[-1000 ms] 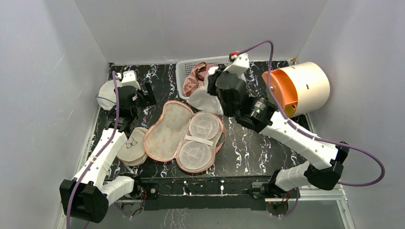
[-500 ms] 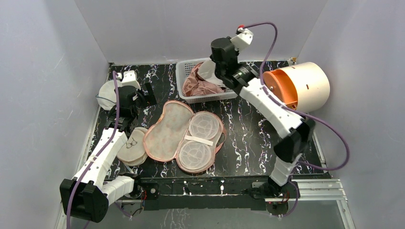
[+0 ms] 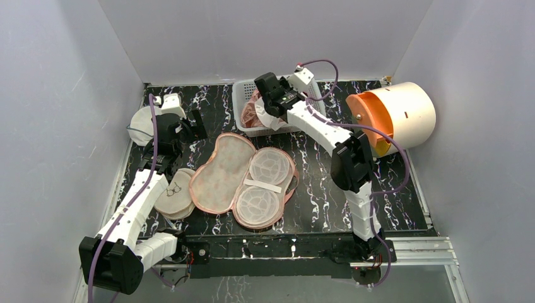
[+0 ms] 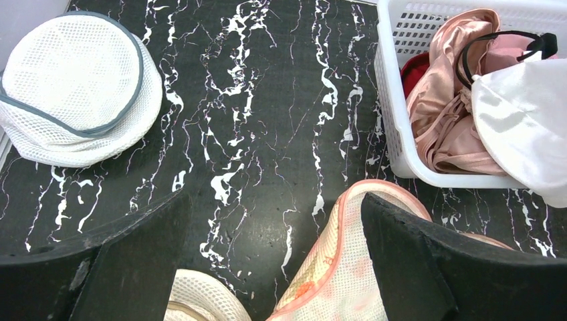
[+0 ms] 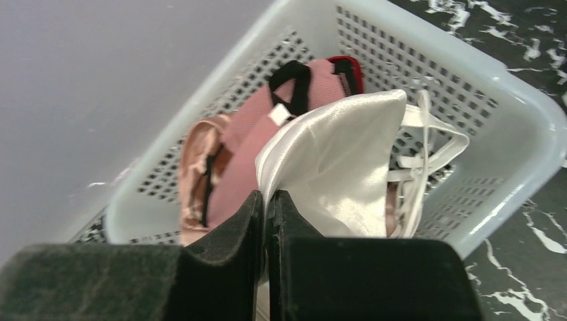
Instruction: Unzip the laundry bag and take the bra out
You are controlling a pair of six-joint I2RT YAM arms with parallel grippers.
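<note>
- Top external: peach-orange, peanut-shaped padded laundry bag (image 3: 222, 173) lies unzipped and spread flat mid-worktop (image 3: 328, 189), beige mesh inside facing up.
- White shiny bra (image 3: 271, 120) is out of the bag, hanging from the right gripper (image 3: 264, 104) at the white plastic basket (image 3: 238, 95) at the back; well apart from the bag.
- Left gripper (image 3: 192, 129) is btw the round white mesh pouch (image 3: 140, 126) and the bag, holding nothing.
- Cream mesh pouch w/ black icon (image 3: 173, 197) sits just beside the bag's left half.
- Left wrist: left gripper (image 4: 274, 207) has jaws spread wide, empty, above the bag's pink zip edge (image 4: 337, 227).
- White pouch (image 4: 73, 87) far left; basket (image 4: 391, 114) right, w/ pink satin garment (image 4: 448, 100) and the bra (image 4: 521, 127) drooping past the front wall.
- Right wrist: right gripper (image 5: 267, 200) is closed, pinching the bra (image 5: 334, 174) by its edge.
- Cup hangs over the basket (image 5: 528, 114), straps trailing inside, pink bra w/ dark straps (image 5: 267, 107) behind it.
</note>
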